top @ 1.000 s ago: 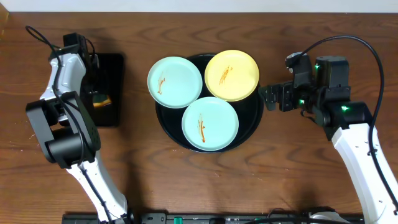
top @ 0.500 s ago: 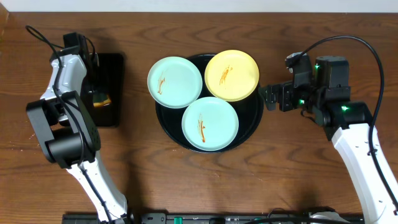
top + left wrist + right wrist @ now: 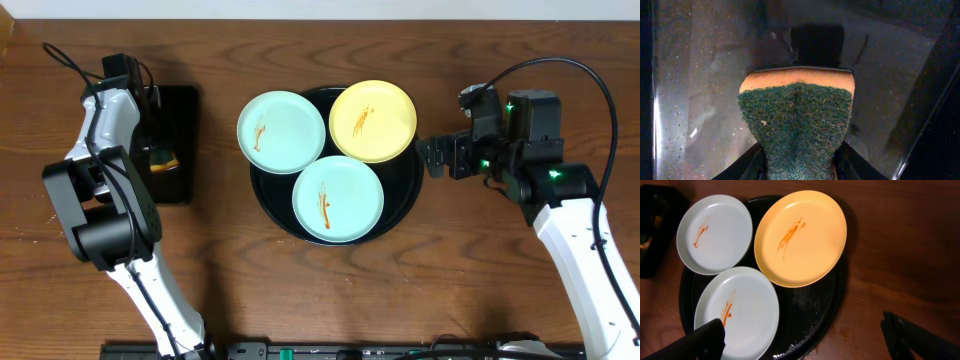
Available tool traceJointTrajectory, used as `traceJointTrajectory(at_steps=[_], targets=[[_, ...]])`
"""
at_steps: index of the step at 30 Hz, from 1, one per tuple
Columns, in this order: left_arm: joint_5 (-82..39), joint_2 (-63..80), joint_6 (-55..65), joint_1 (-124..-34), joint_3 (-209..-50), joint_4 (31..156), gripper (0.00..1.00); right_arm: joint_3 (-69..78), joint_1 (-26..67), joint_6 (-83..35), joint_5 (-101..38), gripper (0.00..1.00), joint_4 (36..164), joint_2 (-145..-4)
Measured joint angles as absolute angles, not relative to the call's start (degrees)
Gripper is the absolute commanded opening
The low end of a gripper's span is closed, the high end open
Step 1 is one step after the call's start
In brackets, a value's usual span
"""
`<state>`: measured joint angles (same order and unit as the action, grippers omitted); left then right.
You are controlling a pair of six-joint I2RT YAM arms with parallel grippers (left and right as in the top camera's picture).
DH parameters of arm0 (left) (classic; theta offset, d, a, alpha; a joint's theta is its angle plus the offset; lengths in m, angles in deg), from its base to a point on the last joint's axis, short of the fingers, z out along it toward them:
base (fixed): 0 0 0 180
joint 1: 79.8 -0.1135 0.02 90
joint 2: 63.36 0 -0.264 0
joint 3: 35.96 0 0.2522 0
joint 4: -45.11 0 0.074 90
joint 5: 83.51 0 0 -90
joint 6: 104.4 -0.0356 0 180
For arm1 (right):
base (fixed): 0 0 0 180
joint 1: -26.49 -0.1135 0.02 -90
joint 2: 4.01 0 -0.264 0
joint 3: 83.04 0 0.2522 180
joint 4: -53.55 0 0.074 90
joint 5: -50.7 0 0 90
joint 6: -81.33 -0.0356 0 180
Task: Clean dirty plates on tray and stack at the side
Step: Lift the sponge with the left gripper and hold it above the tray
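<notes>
Three sauce-streaked plates lie on the round black tray (image 3: 403,185): a pale blue-green plate (image 3: 281,131) at the left, a pale yellow plate (image 3: 373,120) at the back, and another blue-green plate (image 3: 338,198) at the front. In the right wrist view they show as the yellow plate (image 3: 801,237), the left plate (image 3: 715,232) and the front plate (image 3: 737,312) on the tray (image 3: 812,315). My right gripper (image 3: 436,155) is open, just right of the tray. My left gripper (image 3: 800,165) is shut on a green and orange sponge (image 3: 797,120) over the rectangular tray (image 3: 175,130).
The small rectangular black tray (image 3: 700,75) sits at the far left of the wooden table (image 3: 480,280). Its wet bottom shows in the left wrist view. Both arms stand at the table's sides.
</notes>
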<state>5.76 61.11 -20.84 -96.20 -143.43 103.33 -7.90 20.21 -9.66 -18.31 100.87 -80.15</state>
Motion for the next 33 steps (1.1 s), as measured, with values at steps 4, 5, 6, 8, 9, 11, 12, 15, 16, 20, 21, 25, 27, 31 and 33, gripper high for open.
traceJointTrajectory(at_steps=[4, 5, 6, 8, 9, 11, 12, 15, 16, 20, 21, 25, 27, 31, 33], targets=[[5.8, 61.4, -21.0, -96.2, -143.3, 103.3, 0.28, -7.9, 20.1, -9.7, -18.3, 0.97, 100.9, -80.2], [5.8, 61.5, -20.7, -96.2, -143.3, 103.2, 0.21, -7.9, 20.1, -9.7, -18.3, 0.97, 100.9, -80.2], [5.8, 61.6, -20.5, -96.2, -143.3, 103.2, 0.19, -7.9, 20.1, -9.7, -18.3, 0.97, 100.8, -80.2], [5.8, 61.7, -20.6, -96.2, -143.3, 103.2, 0.10, -7.9, 20.1, -9.7, -18.3, 0.97, 100.8, -80.2], [5.8, 61.7, -20.7, -96.2, -143.3, 103.2, 0.08, -7.9, 20.1, -9.7, -18.4, 0.97, 100.9, -80.2], [5.8, 61.7, -20.7, -96.2, -143.3, 103.2, 0.08, -7.9, 20.0, -9.7, -18.5, 0.97, 101.0, -80.2], [5.7, 61.7, -20.6, -96.2, -143.3, 103.2, 0.07, -7.9, 20.0, -9.7, -18.5, 0.96, 101.0, -80.2], [5.7, 61.7, -20.4, -96.2, -143.3, 103.7, 0.07, -7.9, 20.0, -9.7, -18.5, 0.96, 100.9, -80.4], [5.7, 61.7, -20.3, -96.2, -143.3, 104.1, 0.07, -7.9, 20.0, -9.7, -18.5, 0.96, 100.9, -80.4], [5.5, 61.5, -19.5, -96.2, -144.6, 109.2, 0.07, -7.9, 19.9, -9.7, -18.5, 0.96, 100.9, -80.5], [5.4, 61.3, -19.1, -96.2, -145.2, 110.6, 0.07, -7.9, 19.9, -9.7, -18.5, 0.95, 100.9, -80.5], [5.0, 57.5, -17.6, -96.2, -147.2, 114.5, 0.07, -7.9, 19.8, -9.7, -18.5, 0.92, 100.9, -80.5], [4.4, 52.9, -17.1, -96.2, -147.7, 115.8, 0.07, -7.9, 19.8, -9.7, -18.6, 0.92, 100.9, -80.5], [3.4, 43.4, -16.5, -96.2, -149.2, 117.9, 0.07, -7.9, 19.8, -10.2, -18.5, 0.90, 100.8, -80.5], [3.2, 40.1, -16.2, -96.2, -150.0, 118.3, 0.07, -7.9, 19.8, -10.5, -18.5, 0.90, 100.8, -80.5]])
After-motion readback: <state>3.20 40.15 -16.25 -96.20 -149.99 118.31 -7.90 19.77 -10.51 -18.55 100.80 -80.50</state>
